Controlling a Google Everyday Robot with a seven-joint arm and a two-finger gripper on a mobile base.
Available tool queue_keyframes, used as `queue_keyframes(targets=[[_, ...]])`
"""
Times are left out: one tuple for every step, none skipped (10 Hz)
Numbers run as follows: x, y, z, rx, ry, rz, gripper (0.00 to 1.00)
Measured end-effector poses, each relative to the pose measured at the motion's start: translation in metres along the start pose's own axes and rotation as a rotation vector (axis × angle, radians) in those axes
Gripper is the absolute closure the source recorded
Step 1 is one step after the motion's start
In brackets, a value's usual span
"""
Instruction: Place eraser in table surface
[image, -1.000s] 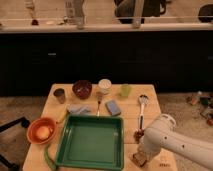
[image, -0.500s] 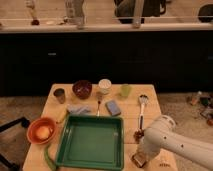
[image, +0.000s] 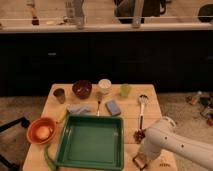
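Note:
The pale wooden table surface carries a green plastic tray at the front middle. My white arm comes in from the lower right. My gripper hangs low over the table's front right corner, just right of the tray. A small tan thing shows at its tip; I cannot tell whether this is the eraser or whether it is held. A small dark reddish object lies on the wood just above the gripper.
On the table stand an orange bowl, a dark bowl, a grey cup, a white cup, a green cup, a blue block, a pale blue cloth and a spoon. Dark cabinets stand behind.

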Motion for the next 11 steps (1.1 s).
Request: queue_keyframes(targets=[[-0.0001,-0.0003,0.0001,0.0,0.0,-0.001,0.83],[-0.0003,-0.0007,0.0001,-0.001,0.0,-0.002,0.71],[-0.0002,-0.0005,0.0002,-0.001,0.0,-0.001,0.61],[-0.0004,-0.0006,0.0004,-0.001,-0.001,-0.002,0.51],[-0.0005,-0.0004,0.0008,-0.001,-0.001,-0.001,0.41],[-0.0006,-0.0005,0.0008,-0.001,-0.001,-0.002,0.28],[-0.0006,-0.0005,0.0008,-0.001,-0.002,-0.002,0.23],[-0.0006,-0.0006,0.0008,-0.001,-0.002,-0.002,0.2],[-0.0005,-0.0005,0.0008,-0.001,-0.002,-0.001,0.2],[-0.0005,-0.0004,0.0008,-0.001,-0.002,-0.001,0.2],[-0.0003,0.0,0.0009,-0.001,-0.001,0.0,0.2]])
